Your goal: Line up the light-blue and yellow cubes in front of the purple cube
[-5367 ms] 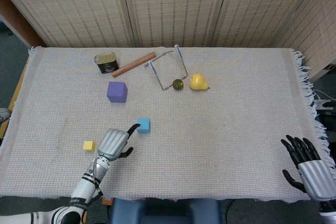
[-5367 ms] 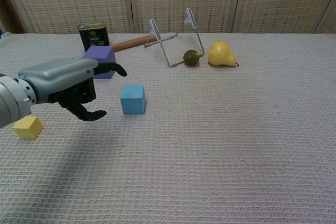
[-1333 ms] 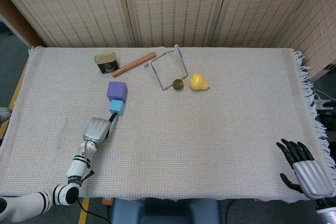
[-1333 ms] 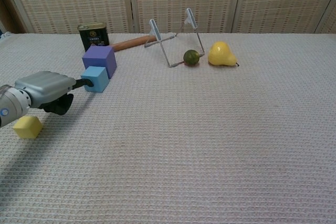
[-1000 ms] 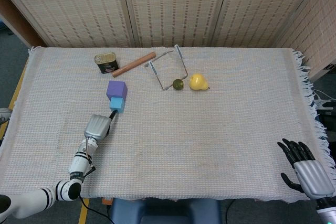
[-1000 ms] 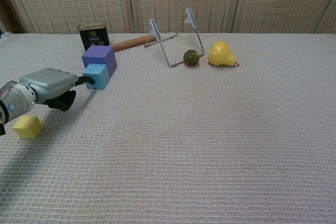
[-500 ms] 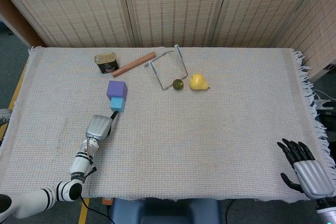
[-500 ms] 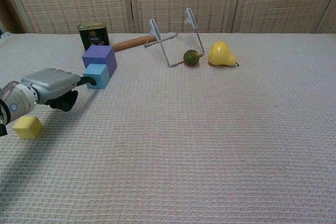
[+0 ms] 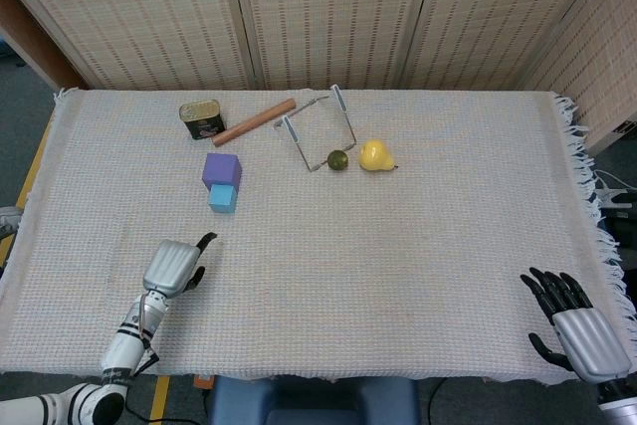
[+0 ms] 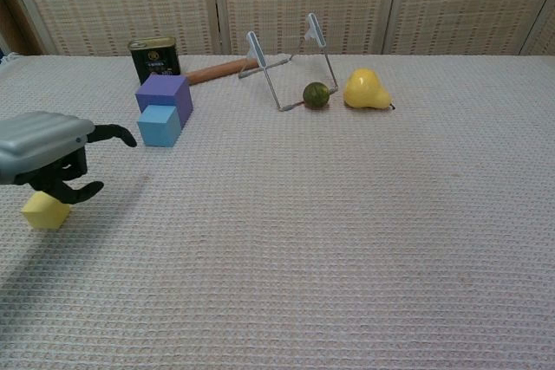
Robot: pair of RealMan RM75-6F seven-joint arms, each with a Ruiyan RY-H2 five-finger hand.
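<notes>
The left hand (image 10: 48, 155), open and empty, has been withdrawn from the light-blue cube (image 10: 159, 125), now left touching the purple cube (image 10: 164, 98); the yellow cube (image 10: 45, 210) remains.

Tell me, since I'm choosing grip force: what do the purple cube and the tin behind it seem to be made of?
The purple cube looks like matte foam or painted wood: flat colour, no glare, slightly soft edges. The tin appears to be printed metal: dark glossy label and a gold-toned rim catching light.

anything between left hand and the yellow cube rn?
Nothing. In the chest view the left hand hovers right over the yellow cube, fingers spread and empty, partly covering its top edge. The head view hides the cube under the hand.
</notes>
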